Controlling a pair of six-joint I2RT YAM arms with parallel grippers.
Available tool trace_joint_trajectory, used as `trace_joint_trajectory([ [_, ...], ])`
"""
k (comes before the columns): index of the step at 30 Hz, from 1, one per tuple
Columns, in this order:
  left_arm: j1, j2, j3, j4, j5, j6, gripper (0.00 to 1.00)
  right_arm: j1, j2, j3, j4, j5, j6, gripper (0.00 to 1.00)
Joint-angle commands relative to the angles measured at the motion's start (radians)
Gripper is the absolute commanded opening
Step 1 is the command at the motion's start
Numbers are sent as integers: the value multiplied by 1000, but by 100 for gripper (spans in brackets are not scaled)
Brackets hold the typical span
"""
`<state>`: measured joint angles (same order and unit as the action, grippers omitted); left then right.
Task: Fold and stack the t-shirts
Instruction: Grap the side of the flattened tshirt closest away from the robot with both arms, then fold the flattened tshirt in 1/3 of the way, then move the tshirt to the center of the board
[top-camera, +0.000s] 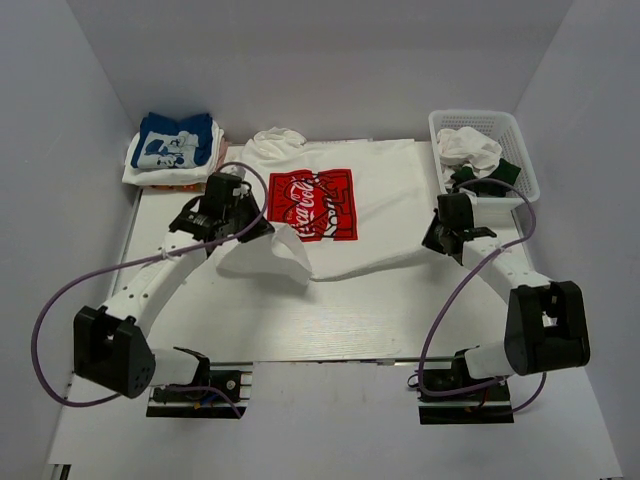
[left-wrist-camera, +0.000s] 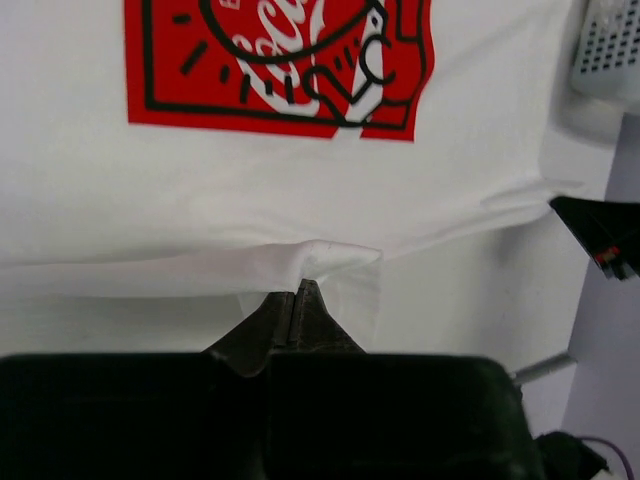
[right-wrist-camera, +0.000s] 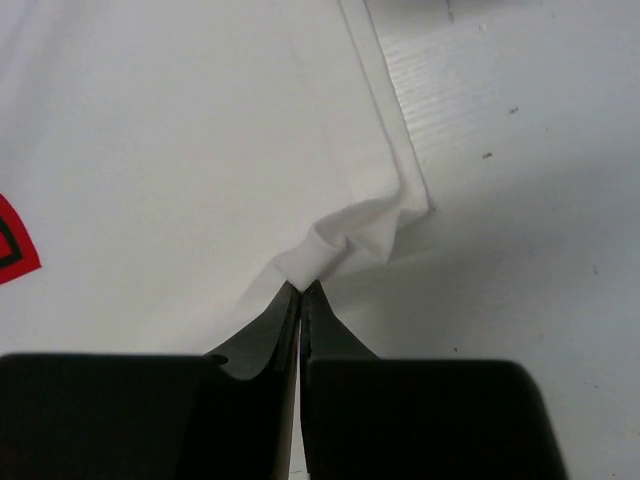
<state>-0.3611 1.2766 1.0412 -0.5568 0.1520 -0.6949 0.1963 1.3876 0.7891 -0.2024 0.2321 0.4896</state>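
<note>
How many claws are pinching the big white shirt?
2. The left claw is shut on the big white shirt at its left edge, near the red print. The right claw is shut on its right edge, near the basket. Neither is hidden.

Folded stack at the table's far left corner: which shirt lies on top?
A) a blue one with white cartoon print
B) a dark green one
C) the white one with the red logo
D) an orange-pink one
A: the top view shows the blue shirt with its white print topping the folded stack, while the white red-logo shirt lies spread out beside it.
</note>
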Motion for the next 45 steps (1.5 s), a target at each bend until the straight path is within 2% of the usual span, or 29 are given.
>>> trace_joint_trajectory([
  [1,13,68,150,-9,-136,26,0,-3,31,112,-12,3,-40,0],
  [6,45,213,295,49,-213,90,0,-5,141,246,-72,35,-43,0],
  [10,71,367,506,35,-247,138,0,-8,237,370,-109,68,-49,0],
  [14,111,530,655,31,-267,179,0,-24,323,502,-89,85,-68,0],
  [18,137,706,792,96,-267,265,0,-38,468,623,-71,122,-88,0],
  [19,148,743,862,97,-267,285,0,-44,537,684,-96,122,-101,5],
  [20,148,817,903,83,-267,302,6,-44,559,750,-110,107,-105,15],
  [21,158,851,990,57,-267,302,24,-41,576,778,-141,96,-109,30],
  [22,159,874,1019,40,-267,326,47,-41,588,823,-161,70,-126,55],
  [23,159,889,1034,40,-267,327,69,-37,602,834,-175,53,-129,62],
  [24,159,889,1034,40,-267,337,99,-32,596,828,-173,40,-137,66],
  [27,168,871,1004,81,-243,351,100,-32,529,752,-129,-19,-152,88],
  [28,168,847,991,92,-227,351,100,-35,516,736,-118,-60,-157,90],
  [32,168,770,872,123,-181,351,100,-21,435,623,-52,-151,-181,90],
  [38,168,653,494,234,-114,293,100,22,402,536,-11,-205,-200,90],
  [40,168,644,429,288,-123,282,100,35,424,529,-23,-189,-197,90],
  [45,168,694,379,239,-150,259,100,63,500,516,8,-175,-168,90],
])
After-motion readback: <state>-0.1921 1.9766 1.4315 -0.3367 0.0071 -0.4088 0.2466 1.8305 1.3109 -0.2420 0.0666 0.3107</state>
